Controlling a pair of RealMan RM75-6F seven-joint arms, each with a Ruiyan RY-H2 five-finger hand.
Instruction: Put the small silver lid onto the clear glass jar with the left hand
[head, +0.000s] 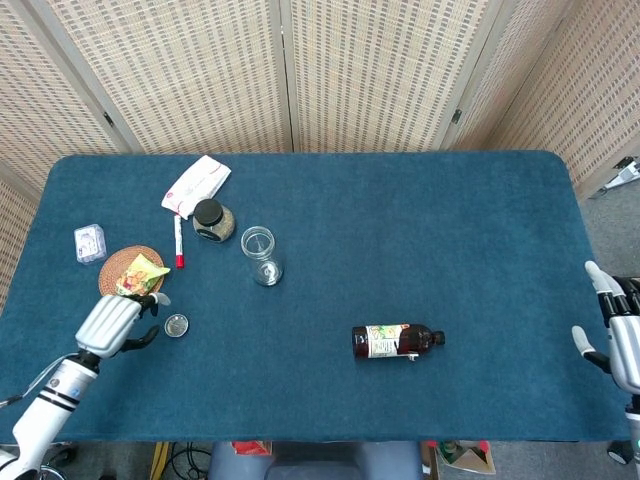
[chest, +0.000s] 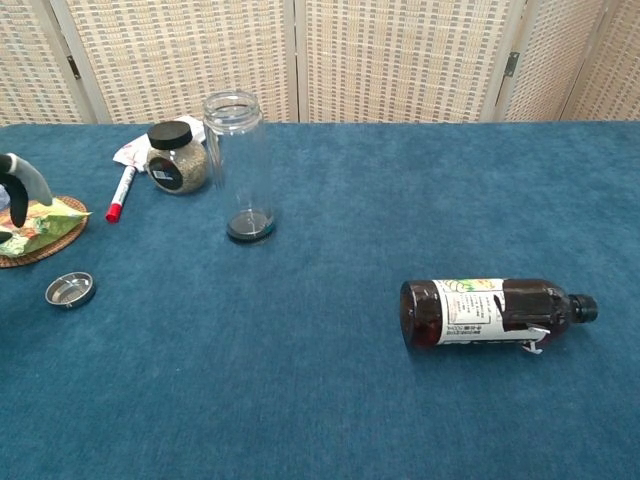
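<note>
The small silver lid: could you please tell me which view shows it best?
The chest view: the small silver lid appears larger there, its rim and hollow visible. The head view shows it from above, a small disc beside the left robot hand.

Left hand (head: 118, 320): silver shell, black fingers, white fingertip, white forearm, black wrist band. Right hand (head: 622, 342): silver-white.

Blue counter, wicker screens behind

The counter (head: 480, 230) has a blue felt top; folding woven screens (head: 380, 70) line the back, grey floor (head: 610, 215) at right.
</note>
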